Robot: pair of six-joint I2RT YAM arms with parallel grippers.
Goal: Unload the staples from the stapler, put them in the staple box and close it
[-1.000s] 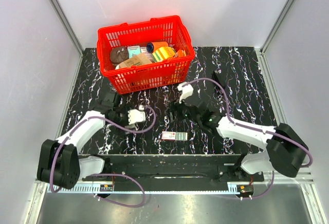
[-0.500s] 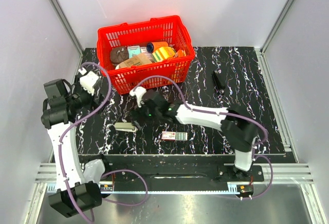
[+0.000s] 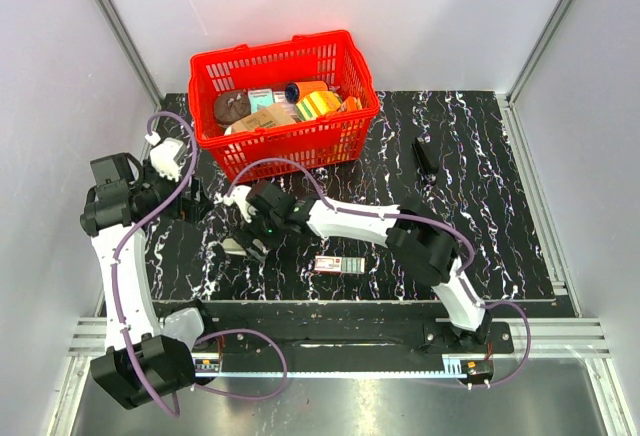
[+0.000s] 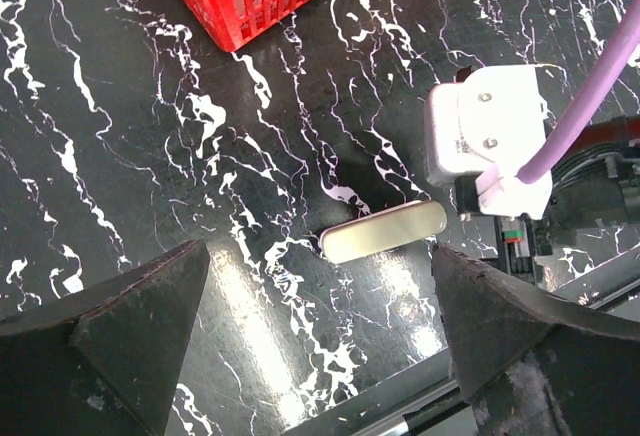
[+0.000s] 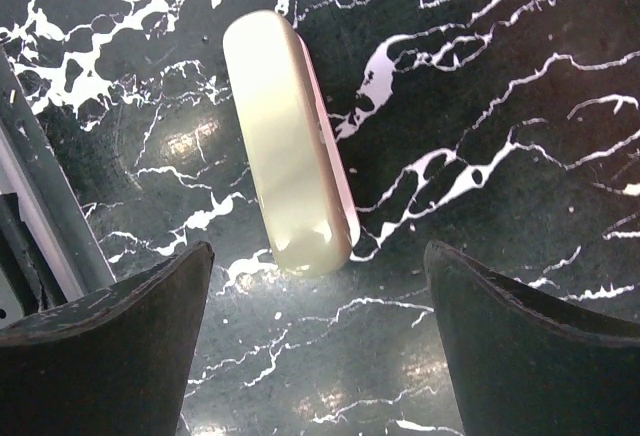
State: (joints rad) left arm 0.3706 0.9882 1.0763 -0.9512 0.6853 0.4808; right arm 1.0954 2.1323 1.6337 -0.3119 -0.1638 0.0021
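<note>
Right wrist: stapler (image 5: 288,146) lies on desk (image 5: 520,86), upper centre.
Right pincer (image 5: 318,252) spread around it (left pincer (image 4: 318,248) spread too).

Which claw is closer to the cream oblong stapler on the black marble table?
Right. The right claw hovers just above the cream stapler; the left claw hangs farther off to its left.

Overhead view; right wrist view down onto stapler (image 5: 285,146), left at a slant

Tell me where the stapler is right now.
In the top view the stapler lies flat on the table, left of centre, between the basket and the near edge, beneath the open right gripper.
</note>
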